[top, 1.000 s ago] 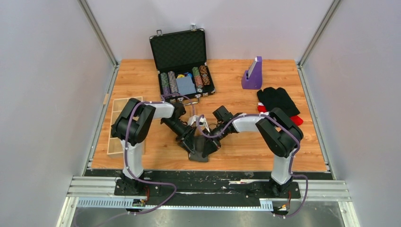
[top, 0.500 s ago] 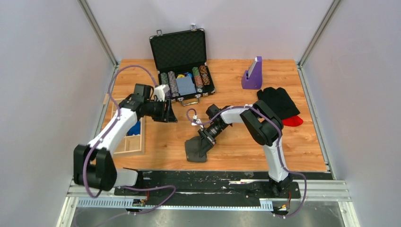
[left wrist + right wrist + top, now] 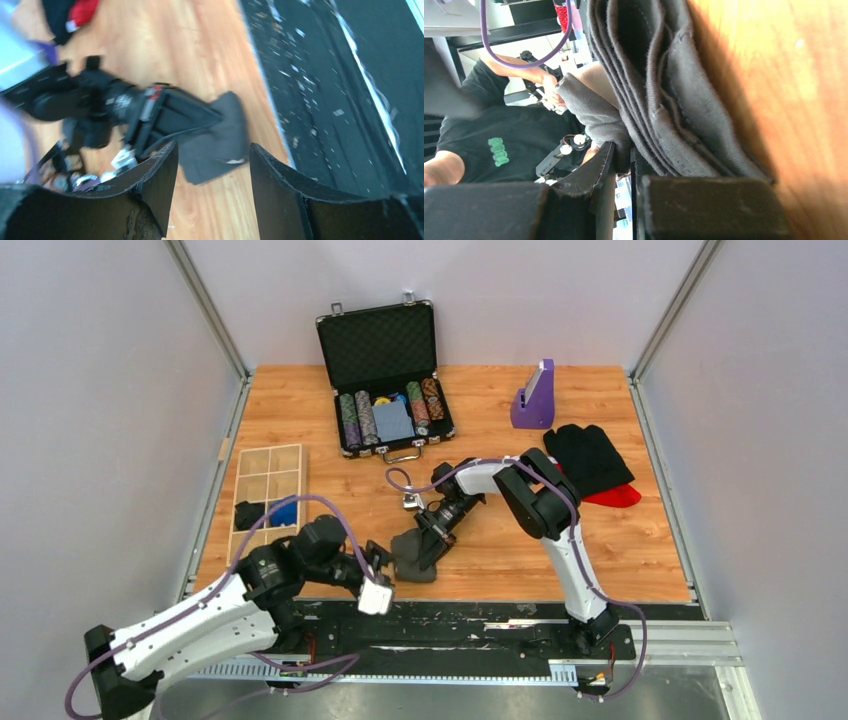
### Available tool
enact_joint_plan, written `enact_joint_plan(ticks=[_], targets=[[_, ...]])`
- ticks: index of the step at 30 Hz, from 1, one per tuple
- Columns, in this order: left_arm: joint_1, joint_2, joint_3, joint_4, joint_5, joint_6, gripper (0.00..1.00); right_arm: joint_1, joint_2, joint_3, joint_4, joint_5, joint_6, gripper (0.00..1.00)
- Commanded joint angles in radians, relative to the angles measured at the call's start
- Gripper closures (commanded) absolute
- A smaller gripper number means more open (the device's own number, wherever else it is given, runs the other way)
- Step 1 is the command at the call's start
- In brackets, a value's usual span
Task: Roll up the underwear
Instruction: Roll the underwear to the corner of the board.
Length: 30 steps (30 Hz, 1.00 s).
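Near front edge: underwear [image 3: 408, 562] folded, layered; right claw [image 3: 427, 541] pinching it; left claw [image 3: 212, 147] wide.

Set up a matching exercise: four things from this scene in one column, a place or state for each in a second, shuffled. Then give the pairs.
1 underwear
2 poker-chip case
3 left gripper
4 wooden compartment tray

A open, holding nothing
B lid up, far side
C left side of the table
D pinched by the right gripper

Pairs: 1-D, 2-B, 3-A, 4-C
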Motion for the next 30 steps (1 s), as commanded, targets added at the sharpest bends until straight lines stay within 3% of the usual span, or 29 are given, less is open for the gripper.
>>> enact_joint_plan(ticks=[1,6,14,23,30], targets=[[-0.113,0.003,-0.118,0.082,-0.041,0.314,0.39,0.018,0.097,-0.008,0.050,0.298,-0.062,1.00],[-0.236,0.097,-0.207,0.260,-0.174,0.305,0.38,0.003,0.142,0.030,0.006,0.265,-0.046,1.00],[-0.288,0.329,-0.266,0.527,-0.453,0.277,0.40,0.003,0.142,0.033,-0.002,0.254,-0.051,1.00],[-0.289,0.286,-0.303,0.429,-0.488,0.283,0.47,-0.002,0.162,0.049,-0.028,0.233,-0.060,1.00],[-0.291,0.354,-0.303,0.447,-0.501,0.224,0.49,-0.005,0.179,0.055,-0.029,0.212,-0.043,1.00]])
